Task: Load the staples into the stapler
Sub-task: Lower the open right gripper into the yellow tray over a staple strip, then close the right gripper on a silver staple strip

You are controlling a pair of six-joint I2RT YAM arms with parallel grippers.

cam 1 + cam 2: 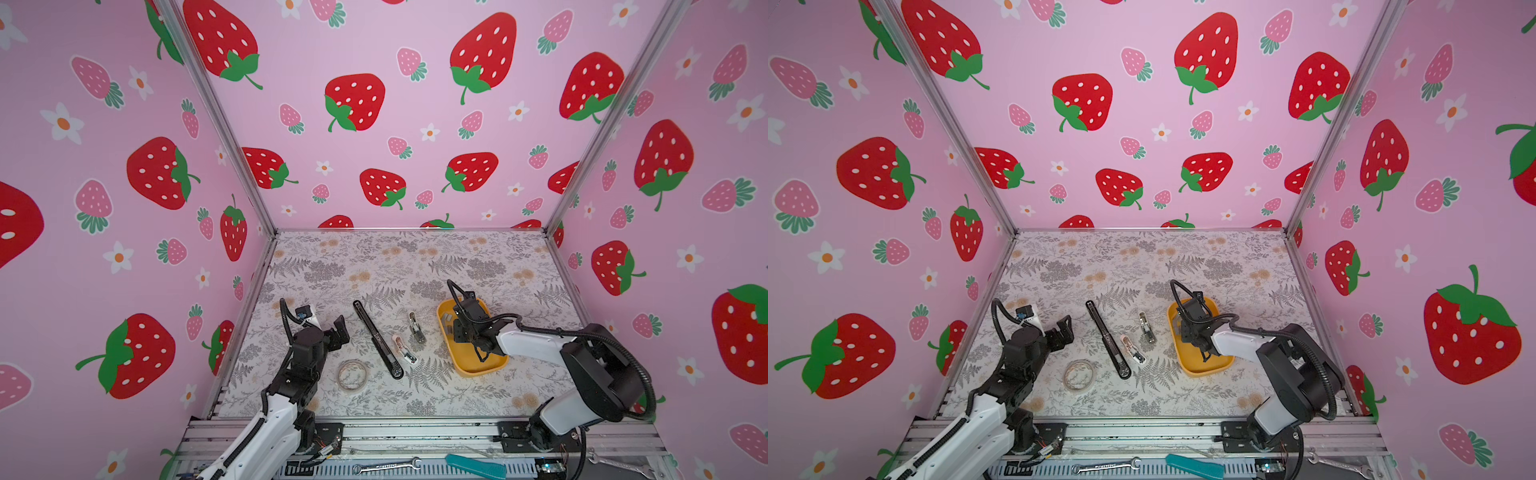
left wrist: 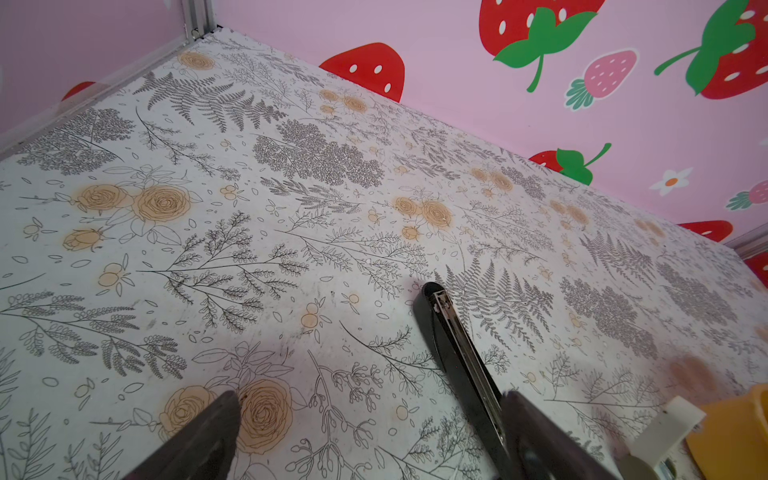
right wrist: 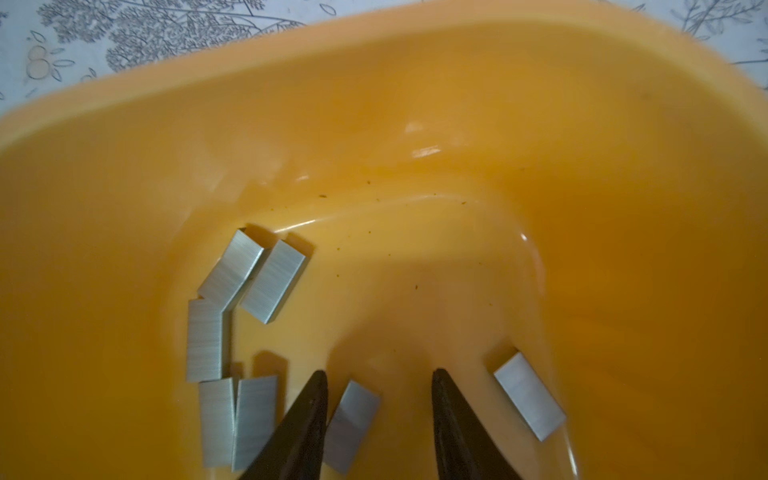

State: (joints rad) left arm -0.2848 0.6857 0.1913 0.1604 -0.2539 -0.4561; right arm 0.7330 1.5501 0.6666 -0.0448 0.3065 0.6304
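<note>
While checking right wrist view, saw right tool (image 3: 378, 371) low inside yellow tray (image 3: 540, 124), jaws partly apart, straddling one strip of the staples (image 3: 353, 424), gap visible on one side, nothing clamped. Counted seven strips, all loose on tray floor, five bunched together. Found left tool (image 2: 372, 395) spread wide, holding nothing, above tabletop (image 2: 291, 249) near black stapler (image 1: 377, 345), which lay opened flat. Noted two small staplers (image 1: 403, 349) between that and tray, tape roll (image 1: 352, 374) nearer front edge.
</note>
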